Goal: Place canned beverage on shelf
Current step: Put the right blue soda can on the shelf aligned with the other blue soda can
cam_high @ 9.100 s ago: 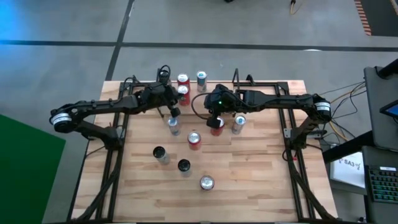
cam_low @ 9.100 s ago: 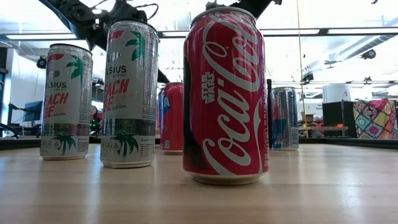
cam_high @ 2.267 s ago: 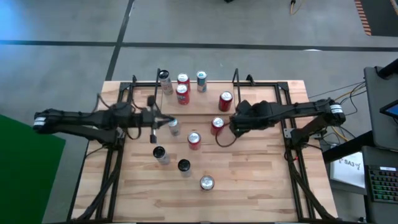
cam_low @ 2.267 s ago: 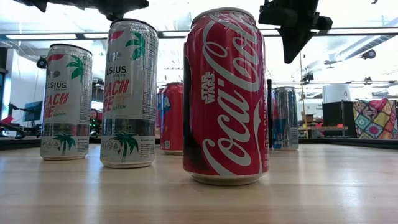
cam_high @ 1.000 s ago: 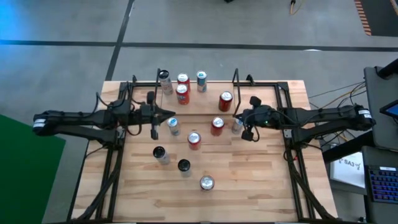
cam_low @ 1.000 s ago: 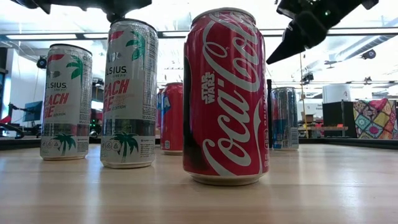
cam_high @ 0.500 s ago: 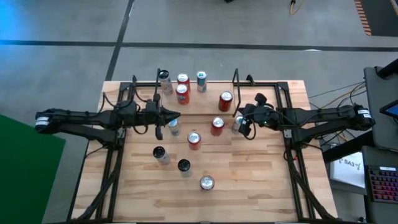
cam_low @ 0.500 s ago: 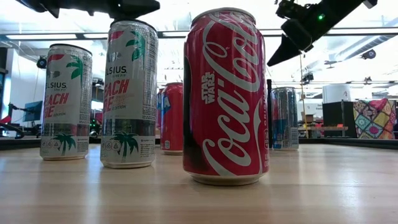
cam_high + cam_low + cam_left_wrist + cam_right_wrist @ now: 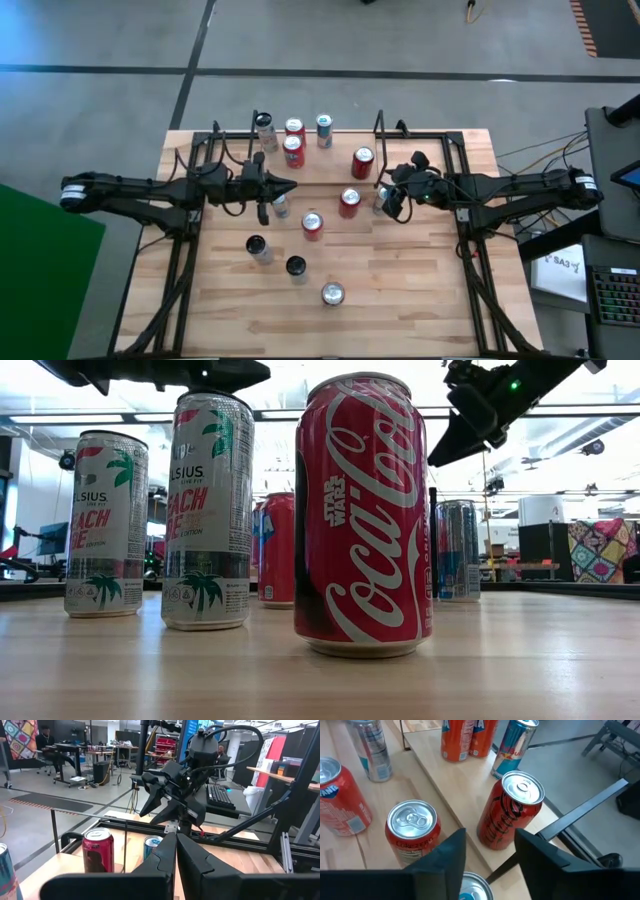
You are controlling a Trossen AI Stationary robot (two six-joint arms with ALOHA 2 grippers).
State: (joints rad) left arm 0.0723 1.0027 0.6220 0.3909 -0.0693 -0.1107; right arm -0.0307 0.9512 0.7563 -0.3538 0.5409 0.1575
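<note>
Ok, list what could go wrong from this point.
1. The right gripper is open directly over a silver-topped can, with a red cola can close beside; descending could knock it.
2. The shelf already holds five cans, so placing may bump the dark red can.

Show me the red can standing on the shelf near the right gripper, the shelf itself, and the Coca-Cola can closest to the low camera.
red can (image 9: 512, 810), right wrist view, upper side wall.
shelf (image 9: 335, 160), high view, bare wooden floor.
Coca-Cola can (image 9: 362, 520), low view, front label.
</note>
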